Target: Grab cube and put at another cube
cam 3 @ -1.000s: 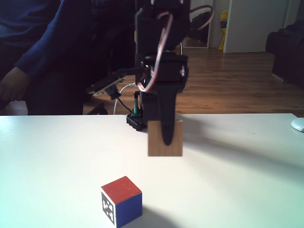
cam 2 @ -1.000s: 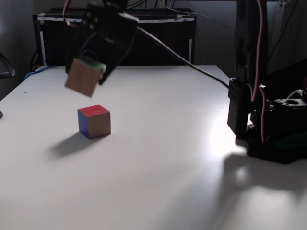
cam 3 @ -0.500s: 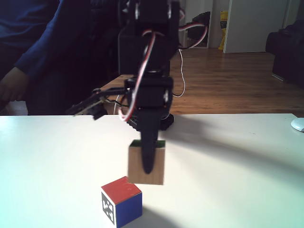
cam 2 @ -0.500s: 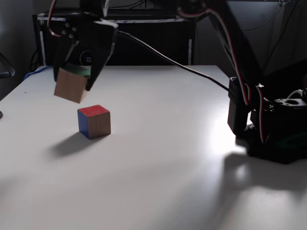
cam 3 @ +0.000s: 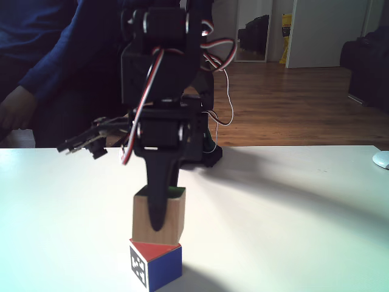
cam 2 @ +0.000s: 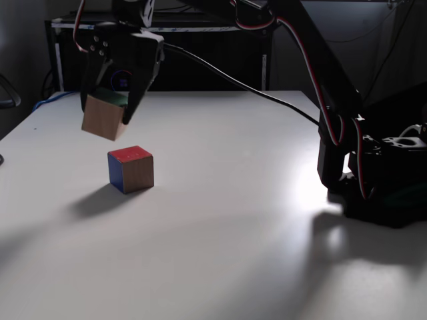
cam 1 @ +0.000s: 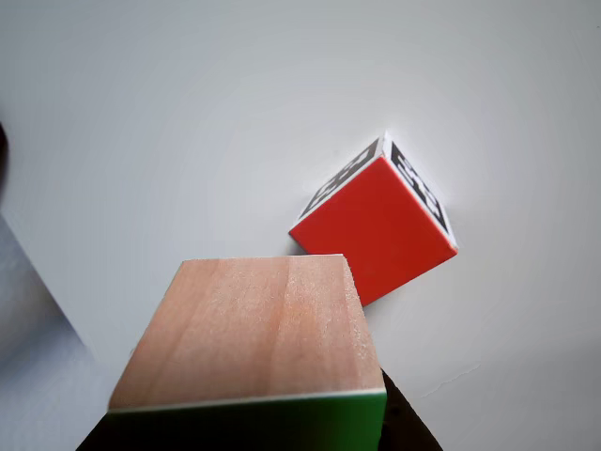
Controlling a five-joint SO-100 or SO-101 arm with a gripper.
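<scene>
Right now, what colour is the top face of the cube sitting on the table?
Red-orange, clearest in the other view on the larger cube.

— Where is the arm?
— It reaches out over the table (cam 2: 220,220). The gripper (cam 2: 111,110) points down, up in the air.
— And its fingers?
— Closed tight around the cube (cam 2: 103,121).
</scene>
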